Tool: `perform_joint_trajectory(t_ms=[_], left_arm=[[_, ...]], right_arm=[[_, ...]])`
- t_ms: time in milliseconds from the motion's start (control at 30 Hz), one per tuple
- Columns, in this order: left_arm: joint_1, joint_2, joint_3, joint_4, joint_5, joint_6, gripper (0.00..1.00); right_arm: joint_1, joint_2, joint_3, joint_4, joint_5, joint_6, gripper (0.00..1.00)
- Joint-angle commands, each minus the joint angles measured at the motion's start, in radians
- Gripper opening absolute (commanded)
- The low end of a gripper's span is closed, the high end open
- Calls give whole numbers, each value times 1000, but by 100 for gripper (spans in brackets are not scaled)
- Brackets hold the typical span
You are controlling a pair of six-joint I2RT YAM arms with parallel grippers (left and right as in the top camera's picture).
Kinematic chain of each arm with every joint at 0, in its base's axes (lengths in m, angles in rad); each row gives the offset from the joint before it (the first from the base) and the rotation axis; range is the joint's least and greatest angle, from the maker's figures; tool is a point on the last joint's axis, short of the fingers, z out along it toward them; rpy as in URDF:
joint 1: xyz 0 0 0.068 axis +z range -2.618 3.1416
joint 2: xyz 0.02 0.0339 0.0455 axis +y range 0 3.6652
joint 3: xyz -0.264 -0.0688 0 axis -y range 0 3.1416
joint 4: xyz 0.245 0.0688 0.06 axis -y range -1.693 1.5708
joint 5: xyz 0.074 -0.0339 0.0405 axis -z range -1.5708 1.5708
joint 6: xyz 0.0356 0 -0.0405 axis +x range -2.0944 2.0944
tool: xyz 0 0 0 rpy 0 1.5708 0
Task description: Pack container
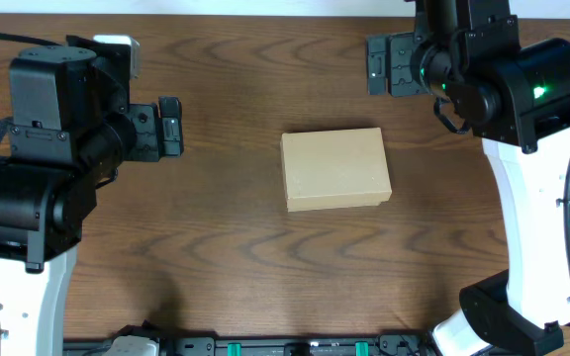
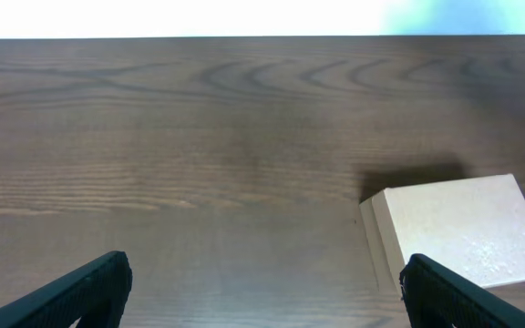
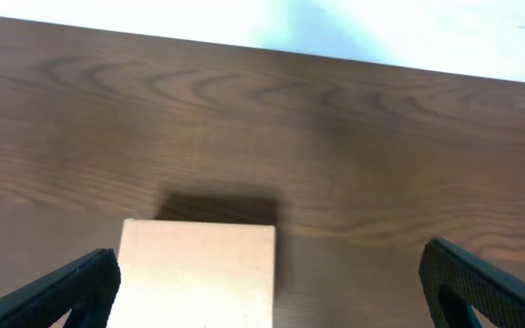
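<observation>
The container (image 1: 334, 169), a tan cardboard box with its flap lid down, lies flat in the middle of the wooden table. My left gripper (image 1: 171, 126) hovers well to its left, open and empty. In the left wrist view the container (image 2: 463, 232) shows at the lower right, just beyond the right fingertip (image 2: 440, 292); the left gripper (image 2: 265, 293) has bare wood between its fingers. My right gripper (image 1: 378, 64) stands open above the box's far right corner, apart from it. In the right wrist view the container (image 3: 199, 273) lies inside the wide right gripper (image 3: 272, 290), toward its left finger.
The table's far edge meets a pale surface (image 2: 262, 16). A white camera (image 1: 117, 44) sits on the left arm's wrist. The right arm's base (image 1: 493, 321) and a black rail (image 1: 265, 346) line the near edge.
</observation>
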State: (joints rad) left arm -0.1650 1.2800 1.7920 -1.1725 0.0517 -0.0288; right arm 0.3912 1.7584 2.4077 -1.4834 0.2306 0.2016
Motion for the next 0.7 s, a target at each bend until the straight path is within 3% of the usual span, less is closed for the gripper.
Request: perform_joint_trajectory(t_ms=[0,300,667], left_arm=[[1,-6,6,-16,-11,0,95],[1,-6,6,-61,-11,0,95],[1,-6,6,-61,-11,0,95]], right_arm=[[7,-5,8,-4,42,7,99],[7,-5,8,-110,42,7,99],[7,-5,8,-106,42,7,99]])
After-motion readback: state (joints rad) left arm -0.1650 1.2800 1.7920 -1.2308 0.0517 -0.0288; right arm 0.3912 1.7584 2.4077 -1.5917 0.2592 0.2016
